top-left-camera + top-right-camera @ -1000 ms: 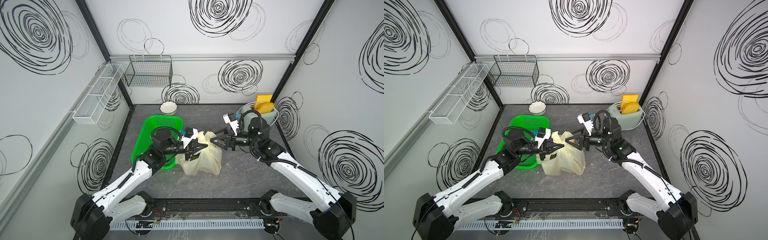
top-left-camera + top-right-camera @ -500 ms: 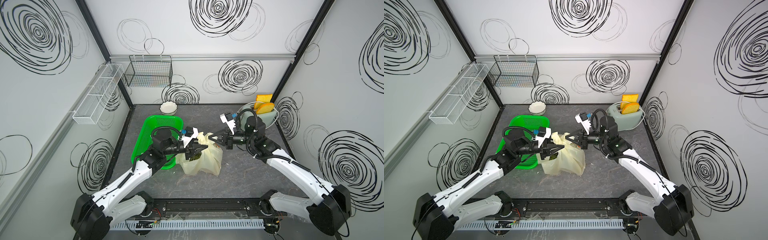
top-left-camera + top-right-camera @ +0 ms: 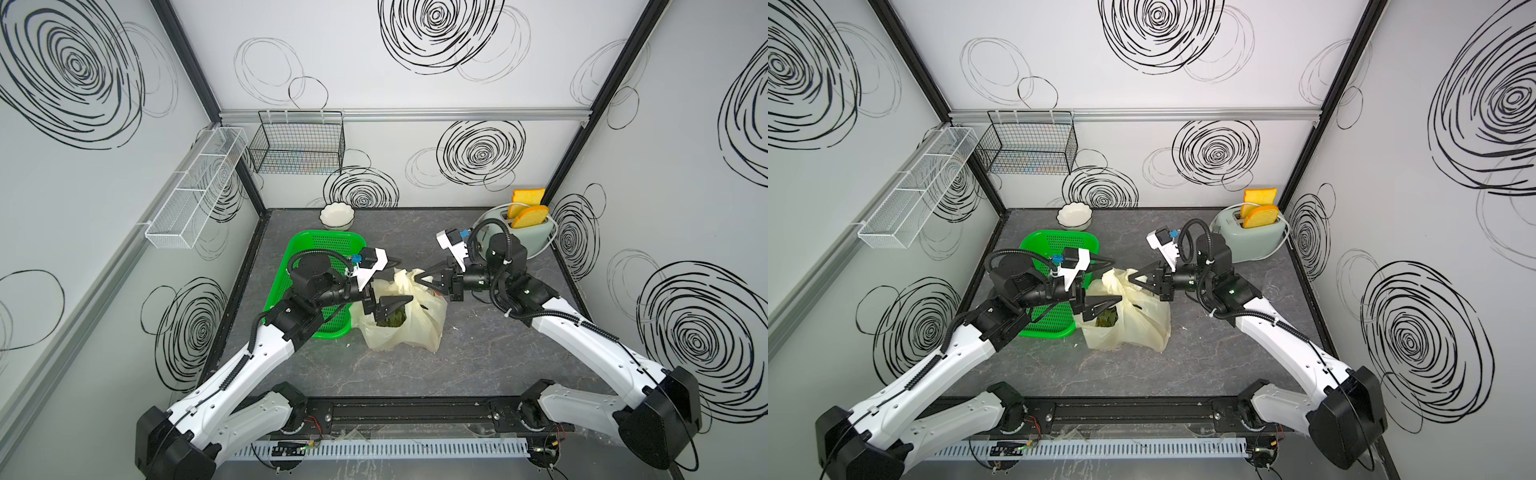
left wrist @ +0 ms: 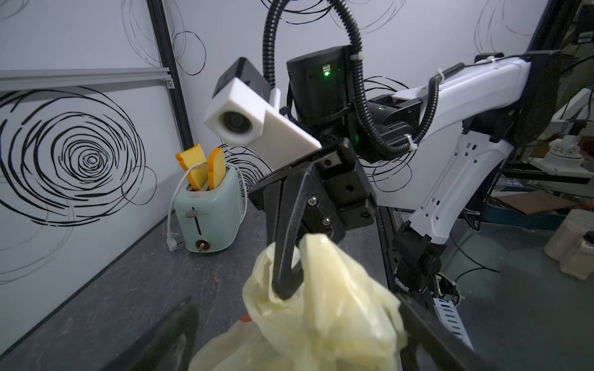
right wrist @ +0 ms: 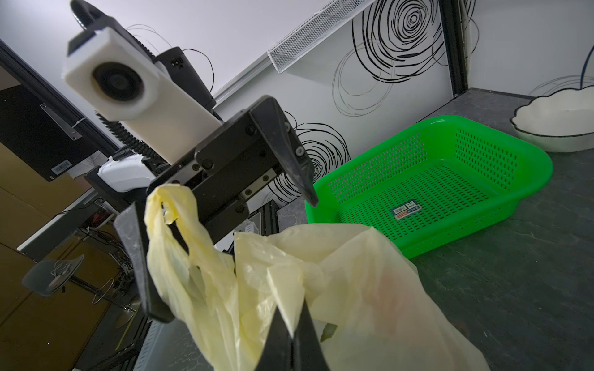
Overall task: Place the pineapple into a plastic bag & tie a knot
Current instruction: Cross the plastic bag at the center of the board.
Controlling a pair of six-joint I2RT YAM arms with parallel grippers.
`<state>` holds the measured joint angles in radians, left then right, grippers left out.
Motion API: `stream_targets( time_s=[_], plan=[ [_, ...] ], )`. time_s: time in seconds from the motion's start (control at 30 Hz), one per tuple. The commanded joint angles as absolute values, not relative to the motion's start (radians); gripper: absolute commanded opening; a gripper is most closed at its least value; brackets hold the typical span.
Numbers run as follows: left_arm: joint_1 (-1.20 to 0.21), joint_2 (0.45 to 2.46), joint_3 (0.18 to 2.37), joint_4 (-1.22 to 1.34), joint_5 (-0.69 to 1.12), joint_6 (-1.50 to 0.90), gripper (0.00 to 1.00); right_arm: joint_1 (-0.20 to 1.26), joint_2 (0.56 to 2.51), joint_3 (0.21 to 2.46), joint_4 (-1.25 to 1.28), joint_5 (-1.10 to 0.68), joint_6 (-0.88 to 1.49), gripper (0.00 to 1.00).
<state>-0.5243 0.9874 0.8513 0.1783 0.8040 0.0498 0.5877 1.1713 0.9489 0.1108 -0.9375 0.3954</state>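
The plastic bag sits on the counter beside the green basket, with dark green inside, probably the pineapple. The left pincer has just sprung wide, letting go. The right pincer has clenched a handle strip, and no knot shows yet.

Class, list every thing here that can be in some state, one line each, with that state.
plastic bag: slumped, not knotted, green leaves inside.
left gripper: open wide.
right gripper: shut on the plastic bag's handle.
toaster: unplugged, two bread slices sticking up.
green basket: upright, nothing seen inside.
white bowl: upright, looks empty.
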Motion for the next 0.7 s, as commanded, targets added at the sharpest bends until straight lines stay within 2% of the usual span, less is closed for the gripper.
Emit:
stream_targets(
  time_s=[0.0,0.13,0.43,0.67],
  plan=[
    [-0.539,0.972,0.909,0.193,0.870,0.072,0.99,0.597,1.177,0.977,0.101,-0.939,0.374,0.00],
    [-0.549,1.004,0.950,0.125,0.899,0.097,0.92,0.600,1.182,0.982,0.096,-0.937,0.368,0.00],
    [-0.561,1.051,0.994,0.013,0.934,0.148,0.53,0.603,1.179,0.988,0.086,-0.933,0.364,0.00],
    [-0.557,1.047,0.994,0.026,0.919,0.163,0.10,0.605,1.168,1.020,0.027,-0.874,0.338,0.00]
  ],
)
